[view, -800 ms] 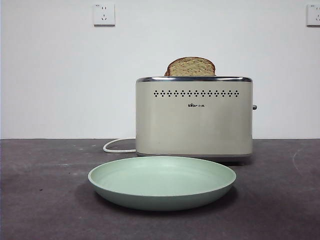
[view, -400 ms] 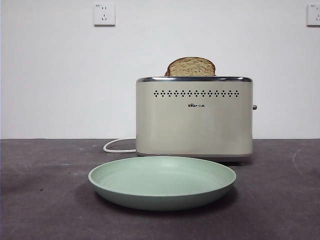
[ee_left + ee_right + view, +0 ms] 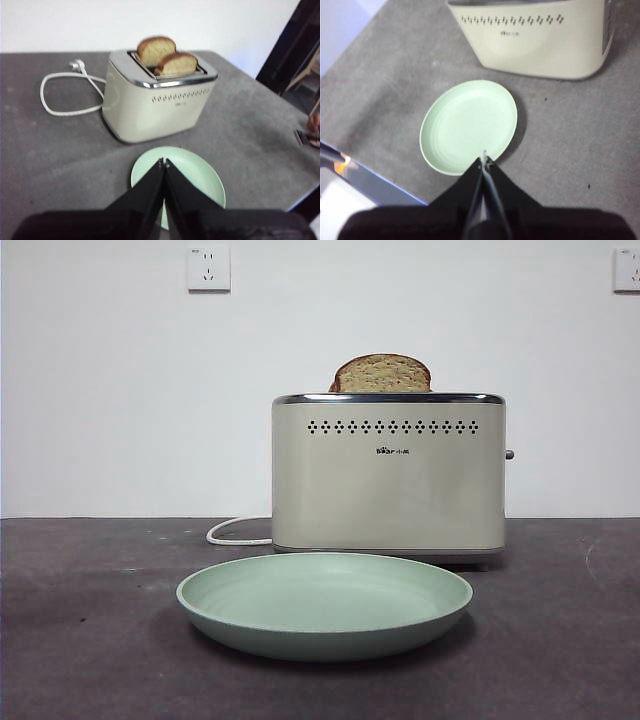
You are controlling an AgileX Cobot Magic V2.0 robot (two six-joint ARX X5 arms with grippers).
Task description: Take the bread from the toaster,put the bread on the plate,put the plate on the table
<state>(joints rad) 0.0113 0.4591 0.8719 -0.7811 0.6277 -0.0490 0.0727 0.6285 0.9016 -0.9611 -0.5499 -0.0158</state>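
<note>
Both tools [image 3: 164, 162] [image 3: 484, 161] above dark grey table [image 3: 80, 640].

My left end effector [image 3: 164, 162] hangs above the plate [image 3: 200, 175], jaws pressed together, holding nothing. My right end effector [image 3: 484, 161] hangs above the same plate's near rim, likewise closed and empty.

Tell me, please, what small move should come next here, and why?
Probably open the left claw and move it up toward the bread. The bread stands in the toaster, the plate lies bare, and both claws, the right claw too, are shut and hold nothing.
</note>
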